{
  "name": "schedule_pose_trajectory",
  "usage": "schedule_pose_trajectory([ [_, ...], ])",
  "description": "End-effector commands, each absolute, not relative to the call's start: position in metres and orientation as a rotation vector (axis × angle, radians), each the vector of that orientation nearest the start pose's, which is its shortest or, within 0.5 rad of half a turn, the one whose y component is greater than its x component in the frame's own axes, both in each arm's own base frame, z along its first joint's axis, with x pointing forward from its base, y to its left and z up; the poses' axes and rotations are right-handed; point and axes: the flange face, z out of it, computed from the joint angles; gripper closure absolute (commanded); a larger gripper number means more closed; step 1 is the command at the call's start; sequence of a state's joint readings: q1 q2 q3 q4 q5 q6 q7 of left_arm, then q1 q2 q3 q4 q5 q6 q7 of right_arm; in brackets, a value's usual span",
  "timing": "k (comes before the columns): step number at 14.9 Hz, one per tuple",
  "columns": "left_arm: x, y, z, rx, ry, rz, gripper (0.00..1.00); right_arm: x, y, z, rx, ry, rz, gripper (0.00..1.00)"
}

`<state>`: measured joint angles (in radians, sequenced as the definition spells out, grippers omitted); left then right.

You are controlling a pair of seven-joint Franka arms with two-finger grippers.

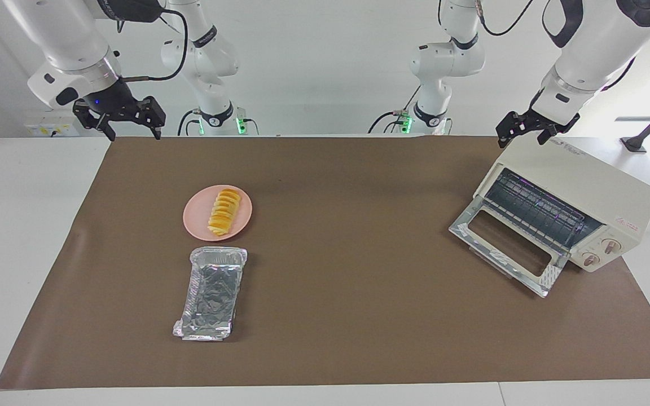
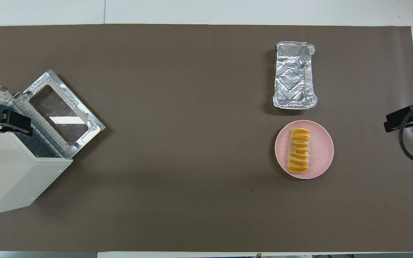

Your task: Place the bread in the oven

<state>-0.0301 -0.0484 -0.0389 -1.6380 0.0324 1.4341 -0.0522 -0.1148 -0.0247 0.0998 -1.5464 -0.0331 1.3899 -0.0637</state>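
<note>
The bread point(image 1: 224, 211) is a yellow-orange ridged loaf lying on a round pink plate point(image 1: 194, 220) toward the right arm's end of the table; it also shows in the overhead view point(image 2: 299, 150). The cream-white oven point(image 1: 596, 189) stands at the left arm's end with its glass door point(image 1: 505, 248) dropped open and the wire rack showing. My left gripper point(image 1: 525, 134) hangs open and empty over the oven's top. My right gripper point(image 1: 130, 128) hangs open and empty over the mat's short end away from the oven, apart from the plate.
An empty crinkled silver foil tray point(image 1: 212, 293) lies just beside the plate, farther from the robots. A brown mat point(image 1: 347, 237) covers the table. In the overhead view the oven point(image 2: 9, 168), its door point(image 2: 61, 114), the foil tray point(image 2: 294, 80) and the plate point(image 2: 323, 150) show.
</note>
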Motion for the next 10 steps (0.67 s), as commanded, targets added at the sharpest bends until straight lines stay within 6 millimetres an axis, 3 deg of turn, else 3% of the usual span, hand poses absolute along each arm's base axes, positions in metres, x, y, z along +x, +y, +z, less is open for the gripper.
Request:
schedule_pose_trajectory([
  [1,0.515,-0.031,0.613,-3.096,0.002,0.24,0.0,0.527,-0.016,0.633,-3.151,-0.104,0.208,0.0],
  [4,0.515,-0.031,0.613,-3.096,0.002,0.24,0.0,0.527,-0.014,0.633,-3.152,-0.111,0.208,0.0],
  [7,0.515,-0.031,0.613,-3.096,0.002,0.24,0.0,0.519,-0.005,0.621,-3.151,-0.138,0.243,0.0],
  [8,0.515,-0.031,0.613,-3.096,0.002,0.24,0.0,0.516,0.0,0.613,-3.157,-0.147,0.212,0.0],
  [10,0.515,-0.031,0.613,-3.096,0.002,0.24,0.0,0.505,0.018,0.575,-3.167,-0.189,0.147,0.0],
])
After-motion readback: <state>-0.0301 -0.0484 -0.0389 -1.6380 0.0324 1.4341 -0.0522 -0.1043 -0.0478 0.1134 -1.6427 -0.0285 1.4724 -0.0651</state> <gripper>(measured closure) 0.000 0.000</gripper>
